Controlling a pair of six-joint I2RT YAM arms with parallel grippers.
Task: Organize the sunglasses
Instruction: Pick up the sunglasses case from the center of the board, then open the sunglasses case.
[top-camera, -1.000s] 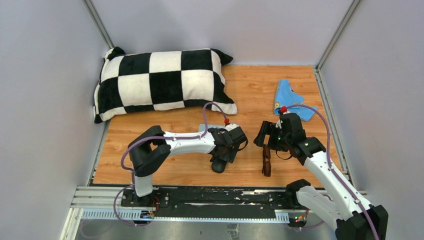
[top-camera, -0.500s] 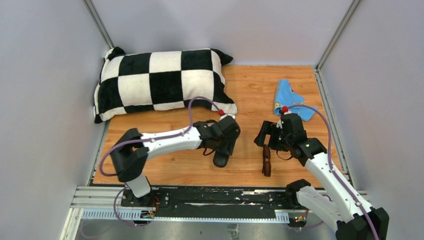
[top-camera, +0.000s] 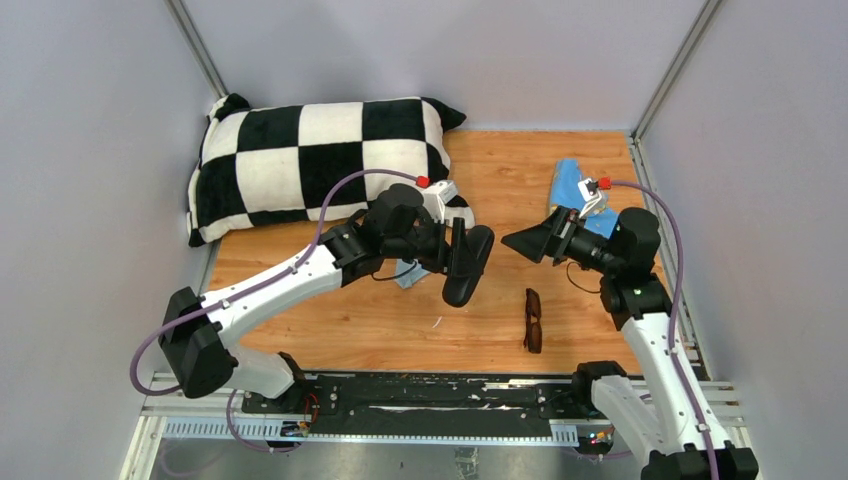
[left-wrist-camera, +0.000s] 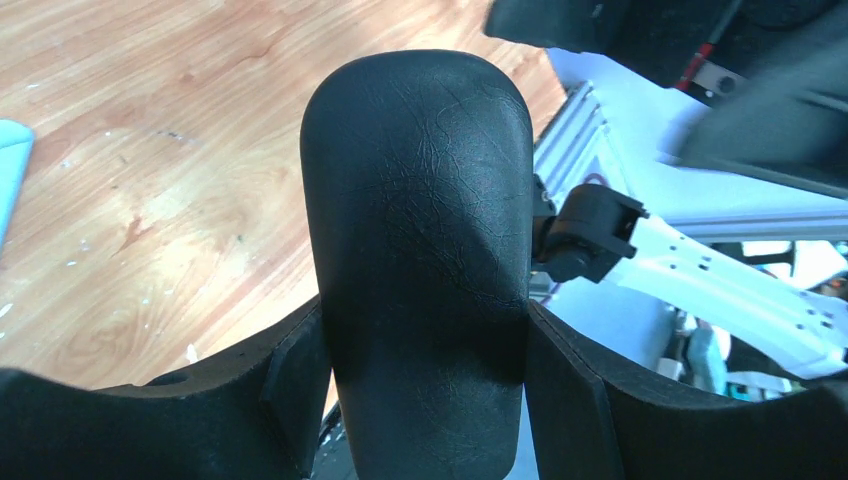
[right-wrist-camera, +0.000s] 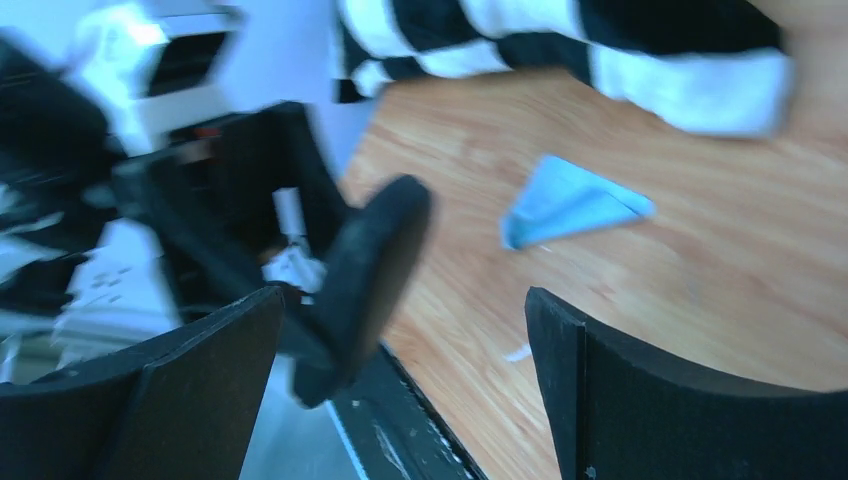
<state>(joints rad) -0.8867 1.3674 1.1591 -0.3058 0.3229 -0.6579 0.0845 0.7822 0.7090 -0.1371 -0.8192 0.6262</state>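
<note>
While the left gripper (top-camera: 452, 258) holds the black case (left-wrist-camera: 420, 180), we see the sunglasses (top-camera: 533, 320) lying by themselves on the wooden table (top-camera: 400, 335). In the top view they sit low and a bit right of the middle, close to the black rail (top-camera: 420, 392) along the bottom edge. They lie long-ways, pointing up and down the frame. Neither gripper touches them.

In the left wrist view, the two fingers (left-wrist-camera: 290, 390) press on both sides of the case. Its round end sticks up to the top of the frame. In the top view the case is near the middle, tilted, and it looks to be up off the wood.

The right gripper (right-wrist-camera: 405, 300) is in the air to the right of the case, up and a little right of the sunglasses in the top view. Its jaws are wide apart. In the right wrist view we see the case and the table through the gap. That view is blurry.

A black and white checked pillow (top-camera: 320, 160) fills the upper left of the table. A blue cloth (top-camera: 572, 183) lies at the upper right, partly behind the right arm. We also see a small light blue piece (top-camera: 408, 274) peeking out under the left arm, and it shows near the middle of the right wrist view.
</note>
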